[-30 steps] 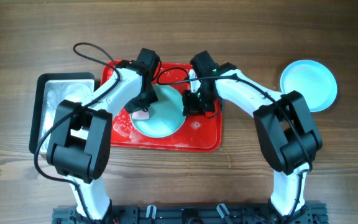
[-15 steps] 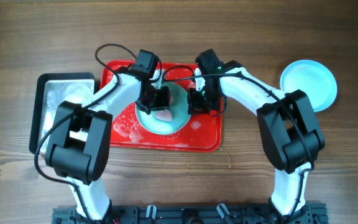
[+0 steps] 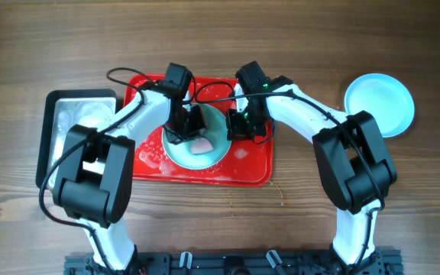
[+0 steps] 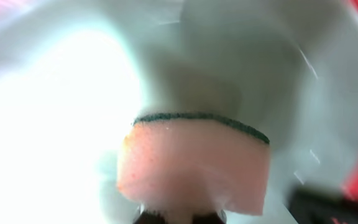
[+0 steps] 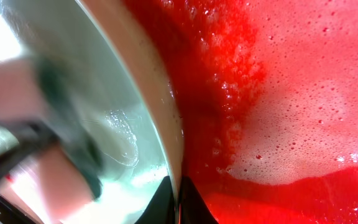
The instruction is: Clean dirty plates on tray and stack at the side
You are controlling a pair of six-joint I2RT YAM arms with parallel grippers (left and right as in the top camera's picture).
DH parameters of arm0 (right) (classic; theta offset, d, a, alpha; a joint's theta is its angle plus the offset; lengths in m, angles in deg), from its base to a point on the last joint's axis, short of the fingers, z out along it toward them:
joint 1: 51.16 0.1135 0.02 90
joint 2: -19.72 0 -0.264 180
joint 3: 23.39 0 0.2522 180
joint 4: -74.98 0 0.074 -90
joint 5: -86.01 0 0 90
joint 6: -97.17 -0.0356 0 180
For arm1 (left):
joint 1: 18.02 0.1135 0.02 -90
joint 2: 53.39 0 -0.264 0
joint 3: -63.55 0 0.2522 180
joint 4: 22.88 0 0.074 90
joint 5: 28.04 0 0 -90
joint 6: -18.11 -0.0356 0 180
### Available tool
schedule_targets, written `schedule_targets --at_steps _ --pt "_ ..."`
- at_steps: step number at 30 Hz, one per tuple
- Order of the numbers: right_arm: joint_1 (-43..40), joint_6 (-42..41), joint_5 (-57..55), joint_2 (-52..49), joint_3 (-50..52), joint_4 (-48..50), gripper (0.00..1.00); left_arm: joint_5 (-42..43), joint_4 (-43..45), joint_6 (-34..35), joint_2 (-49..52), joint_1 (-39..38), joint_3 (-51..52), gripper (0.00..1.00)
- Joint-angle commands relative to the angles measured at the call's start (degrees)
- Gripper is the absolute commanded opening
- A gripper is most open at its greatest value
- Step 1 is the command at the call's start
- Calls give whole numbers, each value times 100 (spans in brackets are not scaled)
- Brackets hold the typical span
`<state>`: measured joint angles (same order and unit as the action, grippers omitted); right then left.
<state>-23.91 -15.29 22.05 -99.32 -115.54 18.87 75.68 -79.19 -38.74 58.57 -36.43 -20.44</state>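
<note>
While the left gripper clamps a pink sponge against a plate, the right gripper pinches that plate's rim on the foamy red tray; a second plate lies well apart on the table.

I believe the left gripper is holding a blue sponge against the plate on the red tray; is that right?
Not quite: the sponge is pink with a dark edge, not blue, as the left wrist view shows; the rest stands.
</note>
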Motion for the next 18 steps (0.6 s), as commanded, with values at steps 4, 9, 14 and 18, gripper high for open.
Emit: schedule_targets --at_steps 4,9,14,18 --pt "-48 125 -201 -151 24 -120 4 -3775 -144 879 503 273 223 4" --pt "-48 122 -201 -151 24 -118 4 -3158 -107 752 503 219 225 4" --pt "-48 127 -201 -151 24 -120 4 466 837 -1478 507 105 455 4" --pt "-48 125 -199 -151 24 -118 4 1613 778 -2118 507 63 516 4"
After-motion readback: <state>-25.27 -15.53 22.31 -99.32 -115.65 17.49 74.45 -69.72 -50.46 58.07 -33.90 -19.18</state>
